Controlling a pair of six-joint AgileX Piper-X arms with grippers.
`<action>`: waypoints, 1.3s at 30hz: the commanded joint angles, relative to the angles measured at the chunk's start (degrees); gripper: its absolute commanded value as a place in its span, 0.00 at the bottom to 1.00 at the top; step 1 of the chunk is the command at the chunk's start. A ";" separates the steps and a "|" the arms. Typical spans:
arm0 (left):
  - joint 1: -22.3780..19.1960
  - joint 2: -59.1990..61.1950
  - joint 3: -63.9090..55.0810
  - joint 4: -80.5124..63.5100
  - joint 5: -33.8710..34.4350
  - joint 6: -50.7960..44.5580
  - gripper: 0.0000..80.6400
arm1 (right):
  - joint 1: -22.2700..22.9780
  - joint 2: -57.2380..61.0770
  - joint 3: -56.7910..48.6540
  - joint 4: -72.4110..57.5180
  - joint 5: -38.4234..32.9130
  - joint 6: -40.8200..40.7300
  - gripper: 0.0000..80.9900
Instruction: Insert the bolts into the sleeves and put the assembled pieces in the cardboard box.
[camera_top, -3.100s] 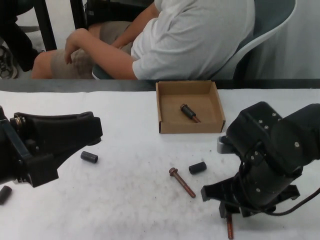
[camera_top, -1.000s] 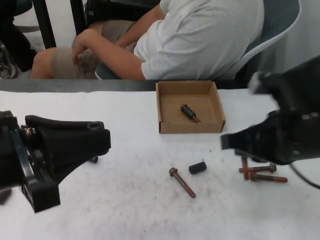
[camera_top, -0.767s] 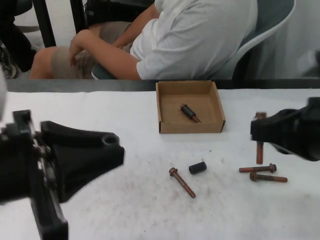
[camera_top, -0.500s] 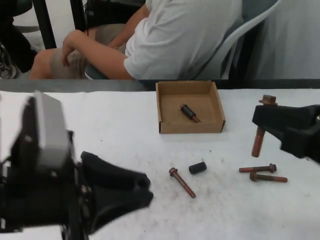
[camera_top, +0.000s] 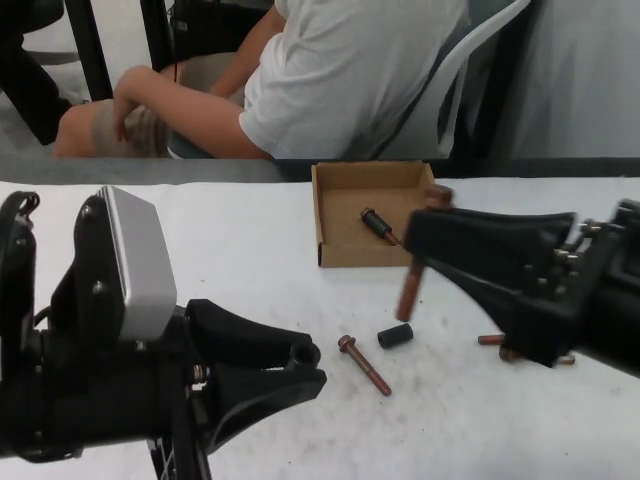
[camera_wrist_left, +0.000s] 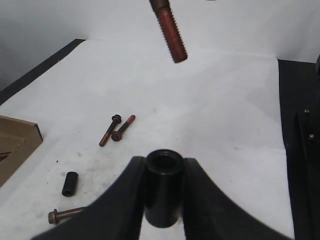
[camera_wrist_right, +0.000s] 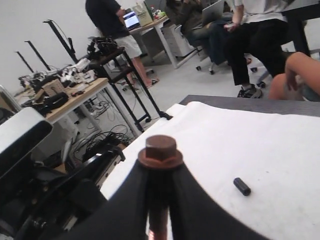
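White surface (camera_top: 250, 260) runs back to a dark far edge, where the box (camera_top: 345, 256) sits with one assembled piece (camera_top: 377, 224) inside. Since half a second ago the right arm has swung in from the right side: the right jaws, pinching a bolt (camera_top: 409, 290) just under its head, now hang it upright in the air before the box's front right corner, near a loose sleeve (camera_top: 395, 335). The left arm has pushed toward the middle too; the left jaws clamp a sleeve (camera_wrist_left: 163, 187) upright, its bore facing up. Bolt tip and bore are well apart, with bare surface beyond. A loose bolt (camera_top: 365, 366) lies beside the loose sleeve; two bolts (camera_wrist_left: 116, 129) lie together nearer the right edge
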 joint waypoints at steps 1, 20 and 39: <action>-0.35 0.00 0.02 -2.26 0.06 -2.66 0.01 | 0.15 4.28 -0.08 -6.86 -3.06 0.97 0.00; -0.35 1.03 0.02 -5.19 2.04 -11.43 0.01 | 0.15 8.51 -3.08 -8.07 -7.33 0.97 0.00; -0.44 2.35 0.02 -9.02 4.80 -14.42 0.01 | 0.63 10.13 -3.32 -7.74 -9.07 0.97 0.00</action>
